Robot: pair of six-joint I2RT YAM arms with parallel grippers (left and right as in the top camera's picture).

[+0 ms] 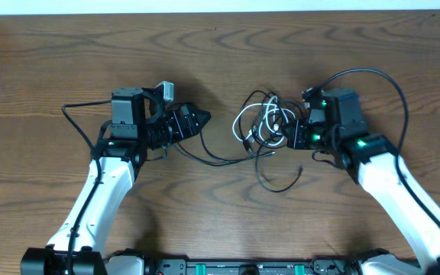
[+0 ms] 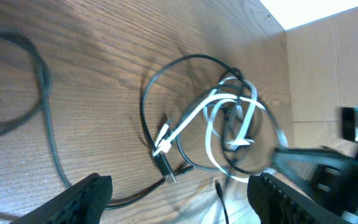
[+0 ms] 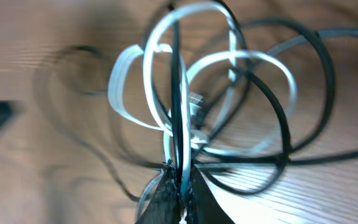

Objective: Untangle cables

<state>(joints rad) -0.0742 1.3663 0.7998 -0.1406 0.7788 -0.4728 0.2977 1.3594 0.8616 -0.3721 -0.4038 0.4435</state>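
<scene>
Overhead view: thin black and white cables [image 1: 264, 126] are seen tangled on brown wooden table [image 1: 220, 53], pinched by closed right gripper [image 1: 290, 136] at their 3 o'clock; left gripper [image 1: 203, 118] is seen open, empty.

No writing, label, brand mark, number or sign is found legible in any of the three camera views.

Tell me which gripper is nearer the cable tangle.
Right. The right gripper is shut on the cable tangle; the left gripper stands open, apart from it.
</scene>
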